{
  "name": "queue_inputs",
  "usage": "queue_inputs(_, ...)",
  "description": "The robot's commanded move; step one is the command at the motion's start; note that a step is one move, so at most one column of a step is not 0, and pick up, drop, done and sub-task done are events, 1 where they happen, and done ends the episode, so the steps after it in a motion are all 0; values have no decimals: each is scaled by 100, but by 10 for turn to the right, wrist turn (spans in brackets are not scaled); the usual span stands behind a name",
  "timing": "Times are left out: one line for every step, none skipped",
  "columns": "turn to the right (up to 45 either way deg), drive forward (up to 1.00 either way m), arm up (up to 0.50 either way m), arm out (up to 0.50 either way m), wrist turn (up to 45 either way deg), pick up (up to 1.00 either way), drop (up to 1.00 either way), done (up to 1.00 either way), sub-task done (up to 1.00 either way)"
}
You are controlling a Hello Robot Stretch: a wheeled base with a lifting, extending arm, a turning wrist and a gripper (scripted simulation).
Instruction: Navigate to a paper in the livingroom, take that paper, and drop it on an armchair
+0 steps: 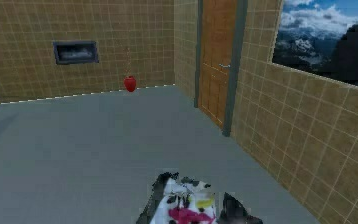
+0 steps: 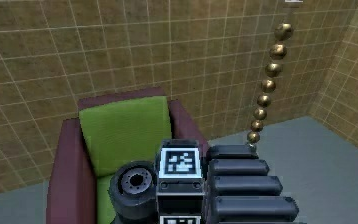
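Against the tiled wall (image 2: 47, 50), the maroon armchair (image 2: 72, 165) with its green cushion (image 2: 122, 135) faces the arm's reaching side. I judge that suits the drop, since extending would carry a load over the seat. The arm (image 2: 242, 190) rises low from the bottom edge, with its white marker (image 2: 180, 163) and the pincer (image 2: 135, 188) before the cushion's front. I cannot tell whether the pincer holds anything, nor where the paper is. A white-pink-black jumble (image 1: 192, 205), too unclear to name, lies on the floor (image 1: 77, 150) ahead.
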Motion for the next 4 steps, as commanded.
queue_inputs(0,0,0,48,0,0,0,0,0)
queue_inputs(0,0,0,0,450,0,0,0,0)
queue_inputs(0,0,0,0,450,0,0,0,0)
queue_inputs(0,0,-46,0,0,0,0,0,0)
